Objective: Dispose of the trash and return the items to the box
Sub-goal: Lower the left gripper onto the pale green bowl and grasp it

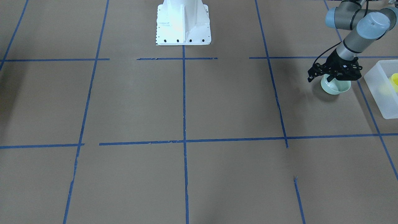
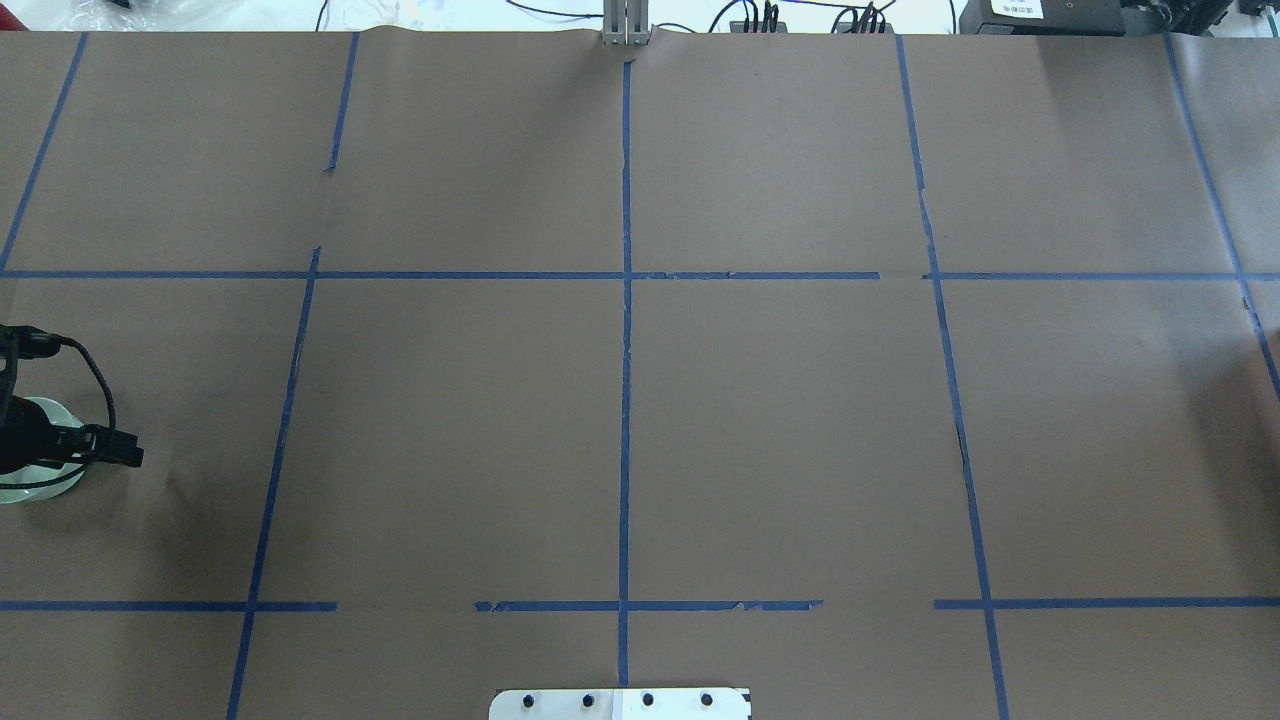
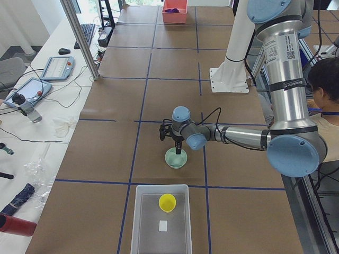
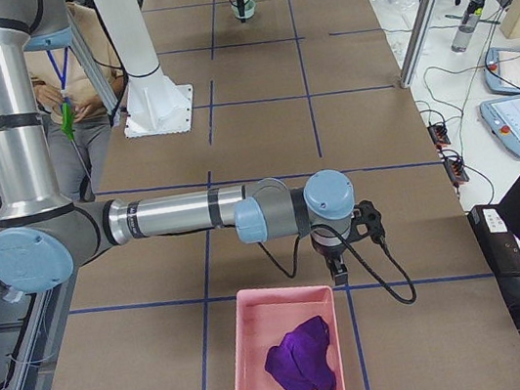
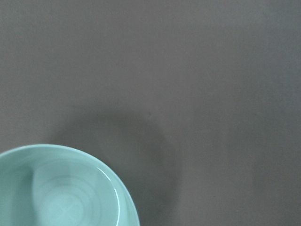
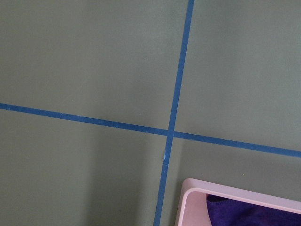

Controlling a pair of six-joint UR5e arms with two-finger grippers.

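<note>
The pale mint-green bowl [image 1: 337, 87] is at the table's left end, also in the overhead view [image 2: 45, 485], the left side view [image 3: 176, 159] and the left wrist view [image 5: 56, 193]. My left gripper [image 1: 333, 78] is on its rim with one finger inside, still open but closing. The frosted-white box [image 1: 377, 88] [image 3: 143, 222] stands just beyond the bowl, with the yellow cup [image 3: 167, 202] upright inside it [image 1: 395, 81]. My right gripper [image 4: 339, 268] hangs low over the table by a pink tray; I cannot tell whether it is open or shut.
The pink tray [image 4: 286, 294] at the right end holds a purple cloth [image 4: 304, 358]; its corner shows in the right wrist view [image 6: 225, 188]. The white robot base [image 1: 183, 21] stands at mid table. Blue tape lines cross the brown paper. A person sits behind the robot.
</note>
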